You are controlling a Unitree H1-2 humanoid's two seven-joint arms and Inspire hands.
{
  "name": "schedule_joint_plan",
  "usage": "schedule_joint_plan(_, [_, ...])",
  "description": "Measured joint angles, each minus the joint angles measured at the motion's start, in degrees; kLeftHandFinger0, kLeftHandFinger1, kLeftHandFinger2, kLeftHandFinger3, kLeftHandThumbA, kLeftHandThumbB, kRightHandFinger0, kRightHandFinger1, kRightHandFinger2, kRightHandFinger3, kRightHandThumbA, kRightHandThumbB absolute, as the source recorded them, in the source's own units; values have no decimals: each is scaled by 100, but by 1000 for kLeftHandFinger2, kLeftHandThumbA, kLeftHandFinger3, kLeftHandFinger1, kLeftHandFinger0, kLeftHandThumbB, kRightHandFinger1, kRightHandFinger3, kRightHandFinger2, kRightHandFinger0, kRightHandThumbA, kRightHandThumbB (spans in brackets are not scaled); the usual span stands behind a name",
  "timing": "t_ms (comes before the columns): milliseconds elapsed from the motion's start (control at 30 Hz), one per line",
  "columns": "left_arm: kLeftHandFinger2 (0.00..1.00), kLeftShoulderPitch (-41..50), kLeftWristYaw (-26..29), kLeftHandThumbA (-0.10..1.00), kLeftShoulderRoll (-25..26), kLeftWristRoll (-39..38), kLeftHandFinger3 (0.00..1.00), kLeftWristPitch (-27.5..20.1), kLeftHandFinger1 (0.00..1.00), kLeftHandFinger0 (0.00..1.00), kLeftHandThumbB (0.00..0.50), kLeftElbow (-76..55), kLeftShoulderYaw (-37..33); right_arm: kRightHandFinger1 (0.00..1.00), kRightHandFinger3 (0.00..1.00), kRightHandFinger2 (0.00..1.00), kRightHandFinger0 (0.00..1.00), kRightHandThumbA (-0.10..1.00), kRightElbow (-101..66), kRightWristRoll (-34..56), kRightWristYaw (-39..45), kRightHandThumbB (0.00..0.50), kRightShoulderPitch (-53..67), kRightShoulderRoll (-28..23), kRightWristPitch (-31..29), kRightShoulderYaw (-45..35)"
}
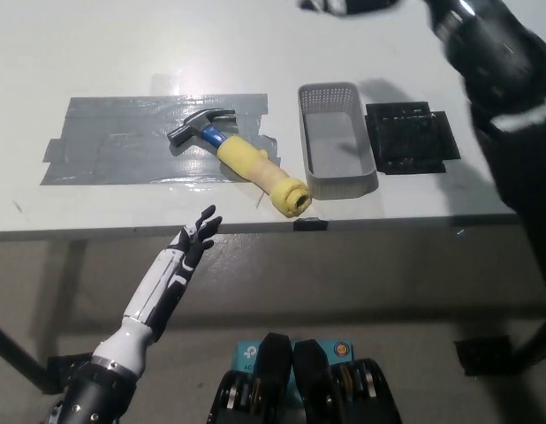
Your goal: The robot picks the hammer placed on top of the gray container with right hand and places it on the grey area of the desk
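The hammer (239,162), with a steel head, blue neck and yellow grip, lies flat on the desk. Its head rests on the grey taped area (123,141), and the grip's end points toward the front edge. The grey mesh container (337,140) stands to the hammer's right with nothing in it. My black right arm (498,71) is raised at the upper right. Its hand (348,5) is blurred and cut off by the top edge, well away from the hammer. Below the desk's front edge my white left hand (195,237) rests open, fingers spread.
A black patch (410,135) lies on the desk right of the container. The desk's front edge (123,232) runs just beyond the hammer's grip.
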Motion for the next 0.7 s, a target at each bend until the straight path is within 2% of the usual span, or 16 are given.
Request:
schedule_joint_plan(33, [1000,-12,0,1000,0,0,1000,0,1000,1000,194,8,1,1000,1000,1000,1000,1000,-159,23,16,344,140,-56,28,-30])
schedule_joint_plan(133, [1000,-36,0,1000,-1,1,1000,0,1000,1000,177,23,5,1000,1000,1000,1000,975,-721,109,42,359,731,-253,131,-170])
schedule_joint_plan(200, [1000,-36,0,1000,-1,1,1000,0,1000,1000,183,28,6,1000,1000,1000,1000,937,-1080,192,50,345,1126,-355,210,-265])
schedule_joint_plan(300, [1000,-35,0,1000,-1,1,1000,1,1000,1000,189,36,8,1000,1000,1000,1000,940,-1631,313,50,345,1705,-446,291,-390])
schedule_joint_plan(333, [1000,-35,0,1000,-1,1,1000,1,1000,1000,200,37,8,1000,1000,1000,1000,986,-1758,341,49,334,1835,-454,308,-423])
schedule_joint_plan(433, [1000,-31,0,1000,-2,0,1000,1,1000,1000,195,40,11,1000,1000,1000,1000,997,-2409,482,48,330,2523,-451,380,-551])
schedule_joint_plan(500, [1000,-21,1,1000,-2,0,1000,0,1000,1000,198,40,16,1000,1000,1000,1000,1000,-2807,585,45,290,2974,-421,396,-601])
schedule_joint_plan(600, [1000,3,3,1000,-2,-1,1000,-1,1000,1000,202,40,37,1000,1000,1000,1000,1000,-3318,739,29,261,3565,-341,394,-642])
schedule_joint_plan(667, [1000,57,15,1000,-12,-5,1000,-11,1000,1000,203,37,86,1000,1000,1000,1000,1000,-3883,961,-19,210,4253,-87,314,-729])
schedule_joint_plan(700, [1000,112,30,1000,-29,-8,1000,-24,1000,1000,200,27,137,1000,1000,1000,1000,1000,-4041,1073,-80,204,4571,95,207,-791])
